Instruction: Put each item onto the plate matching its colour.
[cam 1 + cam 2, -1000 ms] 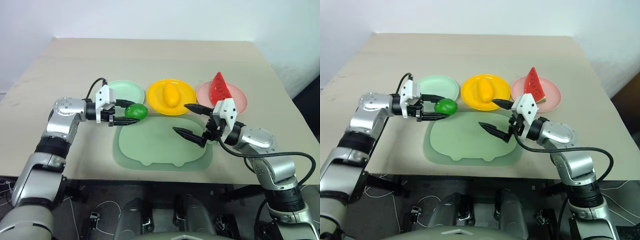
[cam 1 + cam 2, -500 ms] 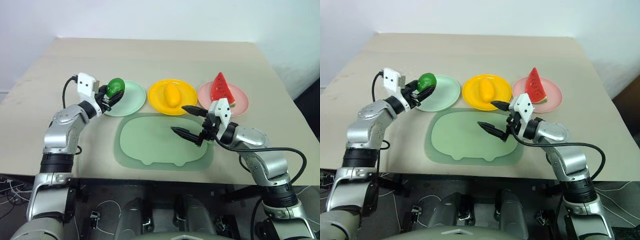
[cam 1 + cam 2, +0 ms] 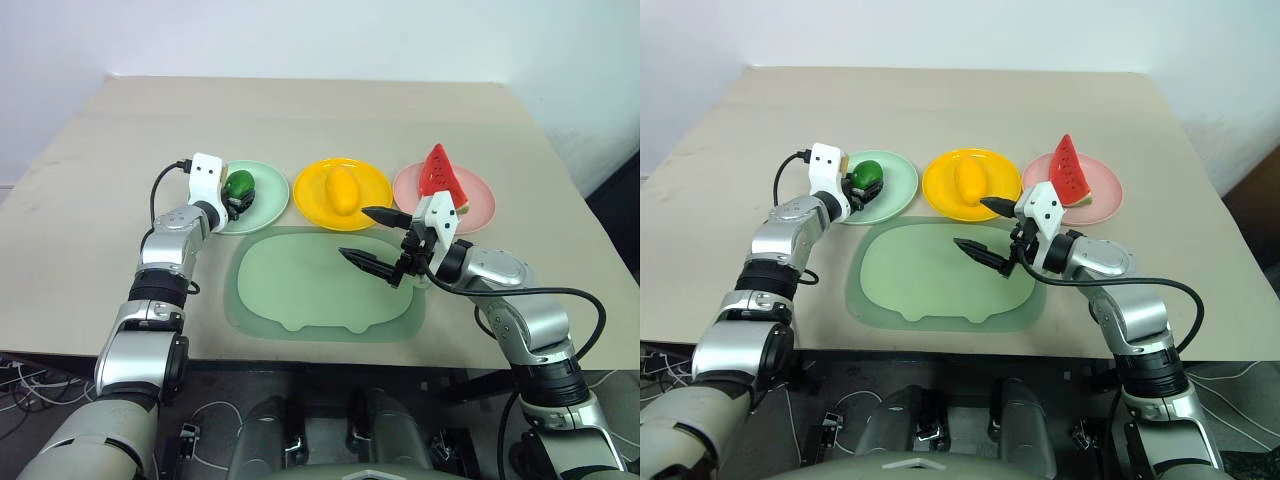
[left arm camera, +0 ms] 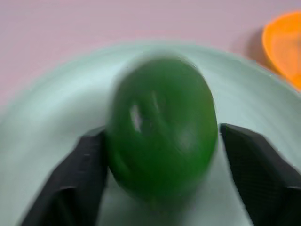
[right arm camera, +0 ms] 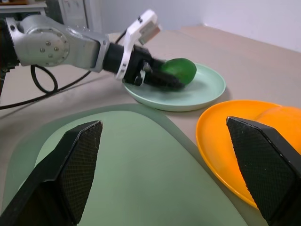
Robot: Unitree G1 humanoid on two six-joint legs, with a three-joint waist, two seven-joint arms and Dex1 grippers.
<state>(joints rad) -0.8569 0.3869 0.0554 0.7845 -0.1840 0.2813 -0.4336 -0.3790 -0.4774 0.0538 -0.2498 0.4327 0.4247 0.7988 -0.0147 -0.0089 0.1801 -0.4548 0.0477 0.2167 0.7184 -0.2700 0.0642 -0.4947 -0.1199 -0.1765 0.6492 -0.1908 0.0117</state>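
A beige tabletop [image 3: 300,120] is seen, matte and evenly lit, its far edge set against a plain white wall [image 3: 330,35]. The wall is also met along the tabletop's left edge. Past the right edge a dark gap [image 3: 615,215] is shown beside the white surface. Below the near edge, a dim floor [image 3: 215,420] with loose cables [image 3: 20,375] is seen.

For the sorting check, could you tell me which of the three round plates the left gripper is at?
The mint green plate, leftmost in the row: the left gripper is over it, around the green fruit.
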